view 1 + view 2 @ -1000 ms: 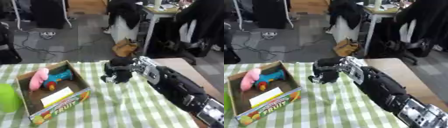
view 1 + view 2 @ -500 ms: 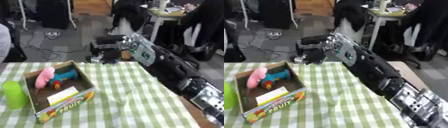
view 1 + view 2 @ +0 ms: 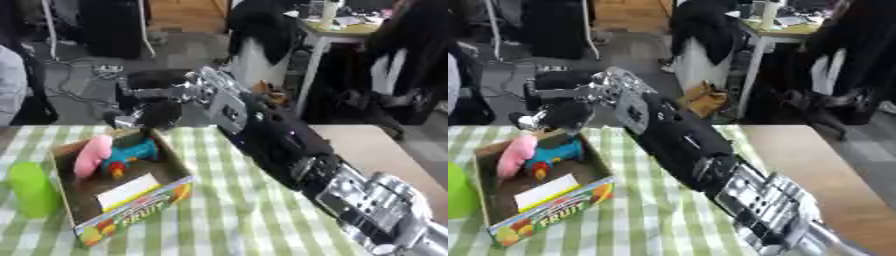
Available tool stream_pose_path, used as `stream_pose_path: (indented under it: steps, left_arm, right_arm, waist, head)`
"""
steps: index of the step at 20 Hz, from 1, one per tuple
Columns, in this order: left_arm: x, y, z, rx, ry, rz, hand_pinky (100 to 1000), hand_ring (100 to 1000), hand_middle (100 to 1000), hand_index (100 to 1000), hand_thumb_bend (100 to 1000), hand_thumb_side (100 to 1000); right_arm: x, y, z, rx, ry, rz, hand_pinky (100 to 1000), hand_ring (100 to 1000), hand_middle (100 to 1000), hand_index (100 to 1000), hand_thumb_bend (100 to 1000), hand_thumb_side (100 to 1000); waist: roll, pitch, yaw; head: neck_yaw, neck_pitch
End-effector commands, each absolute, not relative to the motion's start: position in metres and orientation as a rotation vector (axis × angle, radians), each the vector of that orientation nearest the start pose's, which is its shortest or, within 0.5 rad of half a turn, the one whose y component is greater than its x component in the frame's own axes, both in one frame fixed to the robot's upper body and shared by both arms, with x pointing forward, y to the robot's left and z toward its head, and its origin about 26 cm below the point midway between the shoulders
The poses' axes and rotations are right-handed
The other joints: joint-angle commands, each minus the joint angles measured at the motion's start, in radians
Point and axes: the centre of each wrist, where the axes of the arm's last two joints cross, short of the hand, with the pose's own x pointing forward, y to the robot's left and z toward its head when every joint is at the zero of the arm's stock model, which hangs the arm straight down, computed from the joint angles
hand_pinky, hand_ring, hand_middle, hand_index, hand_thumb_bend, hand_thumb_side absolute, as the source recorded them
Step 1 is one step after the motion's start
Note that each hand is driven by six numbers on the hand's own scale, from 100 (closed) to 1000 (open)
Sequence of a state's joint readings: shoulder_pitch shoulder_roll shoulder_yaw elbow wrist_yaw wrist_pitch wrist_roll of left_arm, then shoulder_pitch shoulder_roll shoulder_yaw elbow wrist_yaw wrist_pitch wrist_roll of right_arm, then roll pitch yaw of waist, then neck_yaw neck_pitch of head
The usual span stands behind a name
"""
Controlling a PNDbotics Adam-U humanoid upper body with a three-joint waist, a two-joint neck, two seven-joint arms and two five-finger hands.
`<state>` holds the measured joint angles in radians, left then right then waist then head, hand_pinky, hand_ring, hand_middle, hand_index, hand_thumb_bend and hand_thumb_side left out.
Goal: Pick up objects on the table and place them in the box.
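My right arm reaches in from the lower right, and my right hand (image 3: 150, 95) hangs over the far edge of the cardboard box (image 3: 171, 189). Its fingers are curled and empty, just above the box's far rim. Inside the box lie a pink object (image 3: 90, 155), a blue toy with orange parts (image 3: 132, 152) and a white card (image 3: 129, 192). The box's front wall has fruit pictures and lettering. My left hand shows in neither view.
A green cup (image 3: 31, 189) stands on the green-checked tablecloth (image 3: 236, 220) just left of the box. Bare wooden tabletop (image 3: 824, 165) lies to the right of the cloth. Beyond the table's far edge are chairs, cables and a desk.
My right hand has swung left and away, from over the cloth right of the box to above the box's far edge. The view has shifted too.
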<state>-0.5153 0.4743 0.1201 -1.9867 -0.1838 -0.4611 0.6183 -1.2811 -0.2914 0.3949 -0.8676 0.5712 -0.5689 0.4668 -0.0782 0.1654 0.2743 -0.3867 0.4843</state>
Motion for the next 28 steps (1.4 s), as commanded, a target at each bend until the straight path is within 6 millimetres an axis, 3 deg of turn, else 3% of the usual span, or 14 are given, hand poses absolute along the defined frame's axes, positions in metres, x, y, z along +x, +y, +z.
stream_pose_path:
  steps: [1, 5, 9, 19, 23, 28]
  left_arm:
    - [0.304, 0.285, 0.297, -0.535, 3.05, -0.214, 897, 910, 873, 884, 200, 1000]
    - [0.305, 0.281, 0.298, -0.504, 3.052, -0.227, 897, 911, 872, 885, 200, 1000]
    - [0.306, 0.278, 0.299, -0.471, 3.053, -0.246, 897, 910, 872, 885, 201, 1000]
    - [0.306, 0.275, 0.302, -0.44, 3.046, -0.268, 897, 910, 872, 884, 199, 1000]
    - [0.306, 0.276, 0.302, -0.447, 3.046, -0.273, 897, 909, 871, 883, 199, 1000]
    - [0.306, 0.278, 0.298, -0.466, 3.056, -0.275, 897, 909, 871, 883, 197, 1000]
  right_arm:
    - [0.491, -0.117, 0.299, 0.587, 2.398, -2.371, 100, 100, 100, 166, 100, 933]
    - [0.488, -0.092, 0.291, 0.708, 2.411, -2.245, 100, 100, 100, 163, 100, 923]
    - [0.488, -0.073, 0.262, 0.857, 2.377, -2.181, 100, 100, 100, 160, 100, 912]
    - [0.49, -0.063, 0.195, 1.022, 2.31, -2.085, 100, 100, 100, 159, 100, 906]
    - [0.491, -0.067, 0.184, 1.023, 2.283, -2.073, 100, 100, 100, 157, 100, 904]
    - [0.49, -0.066, 0.188, 1.057, 2.209, -1.972, 100, 100, 100, 149, 100, 886]
  waist:
    - [-0.004, 0.003, 0.01]
    - [0.009, 0.011, 0.043]
    - [0.023, 0.02, 0.08]
    - [0.036, 0.048, 0.097]
    - [0.038, 0.052, 0.096]
    - [0.045, 0.046, 0.083]
  head:
    - [-0.023, -0.014]
    - [-0.062, -0.026]
    - [-0.105, -0.036]
    - [-0.137, -0.083]
    - [-0.129, -0.093]
    - [-0.117, -0.106]
